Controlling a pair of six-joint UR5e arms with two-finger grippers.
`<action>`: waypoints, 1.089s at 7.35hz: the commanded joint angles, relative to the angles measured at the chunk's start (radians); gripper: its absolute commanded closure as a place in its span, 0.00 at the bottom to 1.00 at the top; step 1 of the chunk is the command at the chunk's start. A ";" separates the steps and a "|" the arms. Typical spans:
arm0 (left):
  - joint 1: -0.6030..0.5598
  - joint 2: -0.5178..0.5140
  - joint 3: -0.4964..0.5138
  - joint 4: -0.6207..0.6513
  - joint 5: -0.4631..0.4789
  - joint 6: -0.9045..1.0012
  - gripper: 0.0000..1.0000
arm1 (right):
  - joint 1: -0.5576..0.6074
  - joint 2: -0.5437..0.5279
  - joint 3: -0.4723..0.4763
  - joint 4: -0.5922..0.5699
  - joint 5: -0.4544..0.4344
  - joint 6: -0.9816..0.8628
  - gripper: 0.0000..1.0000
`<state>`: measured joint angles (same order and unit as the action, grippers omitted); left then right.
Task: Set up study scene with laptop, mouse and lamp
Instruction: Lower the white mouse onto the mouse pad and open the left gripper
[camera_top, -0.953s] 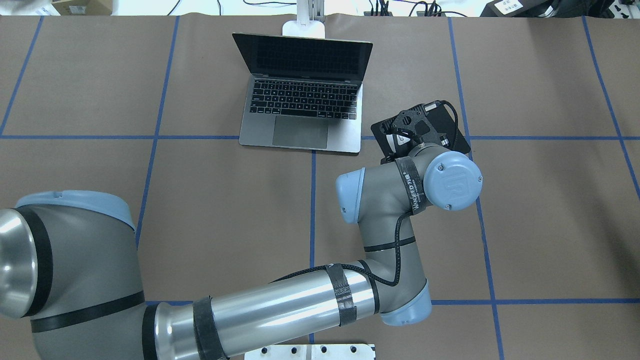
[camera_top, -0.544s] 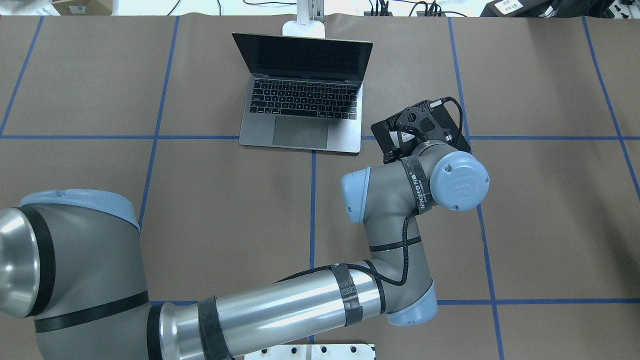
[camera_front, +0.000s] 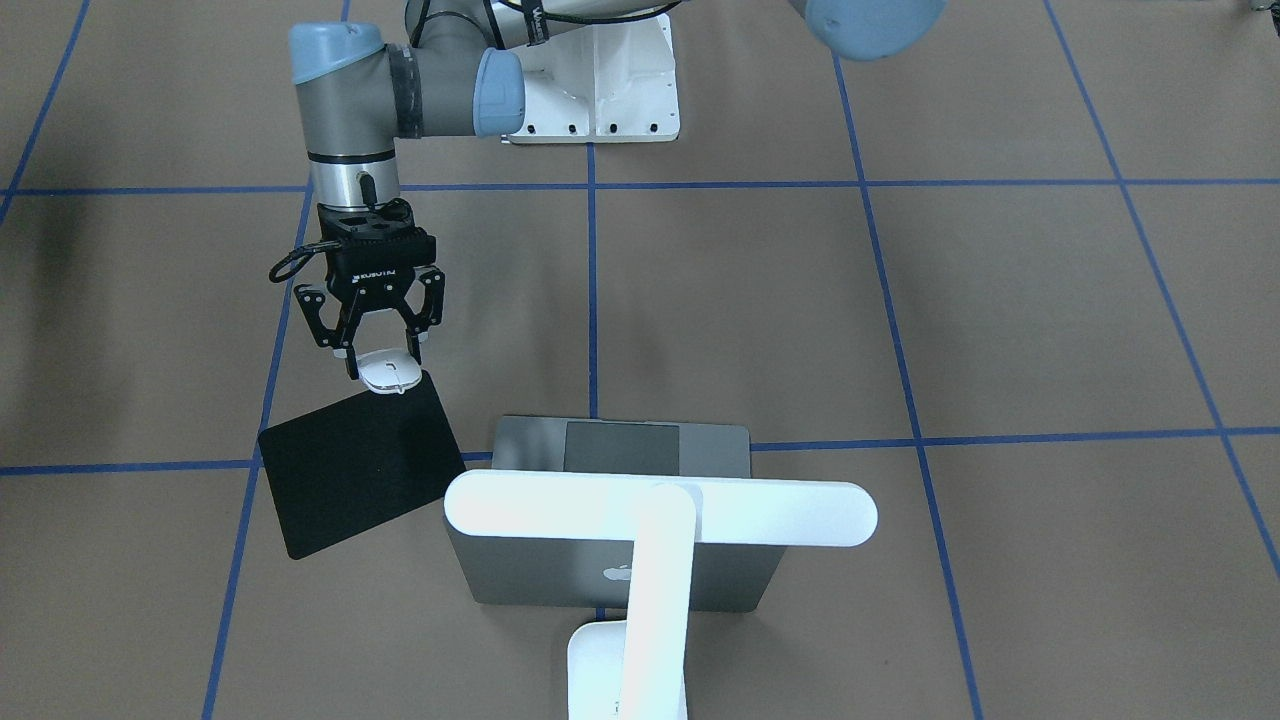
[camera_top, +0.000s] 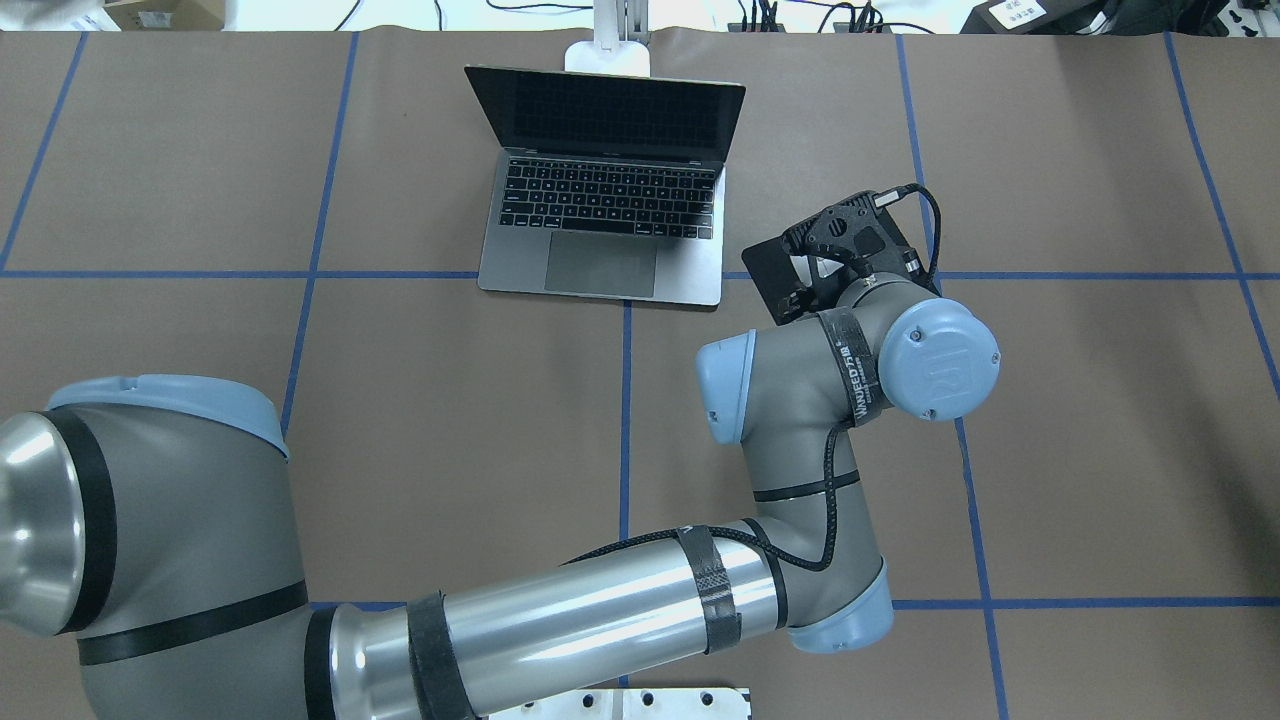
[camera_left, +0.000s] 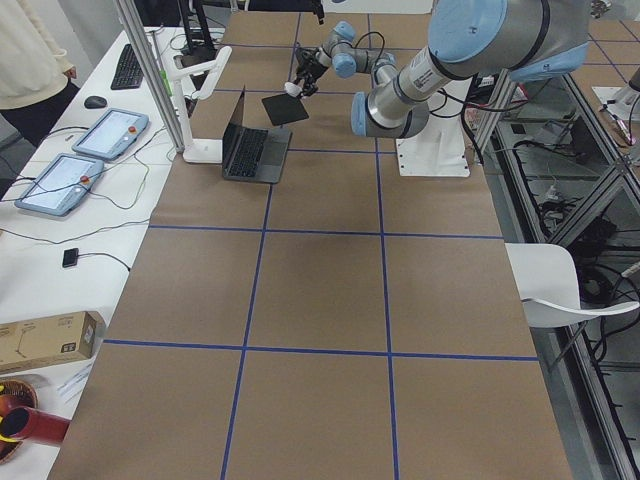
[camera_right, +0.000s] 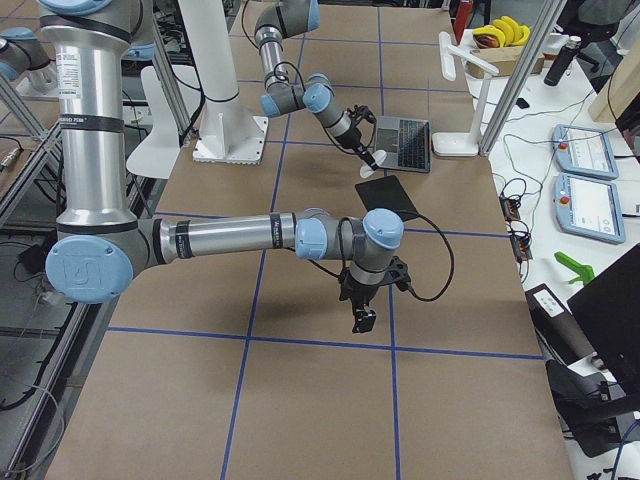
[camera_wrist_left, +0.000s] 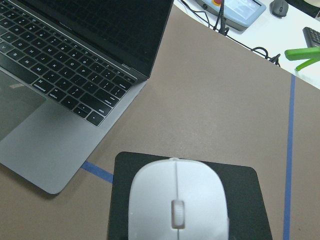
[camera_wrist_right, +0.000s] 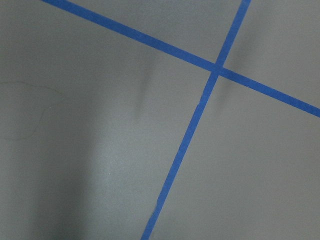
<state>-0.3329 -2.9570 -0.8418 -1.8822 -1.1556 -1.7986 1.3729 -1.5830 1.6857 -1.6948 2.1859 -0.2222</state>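
The left gripper (camera_front: 381, 358) held the mouse (camera_front: 390, 373) between its 2 fingers, partly closed on its sides. It hovered above the robot-side corner of the black pad (camera_front: 350, 470), just beside the laptop (camera_top: 600, 220). The mouse looked light, hard and glossy, so probably slippery, and a low, centred hold on its sides seemed safest. Whether the right gripper (camera_right: 362, 312) was open could not be told.

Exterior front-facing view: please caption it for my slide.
Left gripper holds a small glossy white mouse over a black square pad beside a space-grey laptop and white desk lamp.
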 joint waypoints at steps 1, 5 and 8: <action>0.000 -0.002 0.001 0.000 0.001 -0.001 0.20 | 0.000 -0.003 0.000 0.001 0.000 -0.002 0.00; 0.000 -0.005 0.007 0.000 0.020 -0.008 0.14 | 0.000 -0.005 0.003 0.000 0.002 0.000 0.00; 0.000 0.005 -0.076 0.021 0.010 0.069 0.01 | 0.000 -0.003 -0.001 0.000 0.002 0.000 0.00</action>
<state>-0.3329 -2.9606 -0.8619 -1.8771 -1.1391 -1.7768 1.3729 -1.5874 1.6900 -1.6947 2.1874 -0.2232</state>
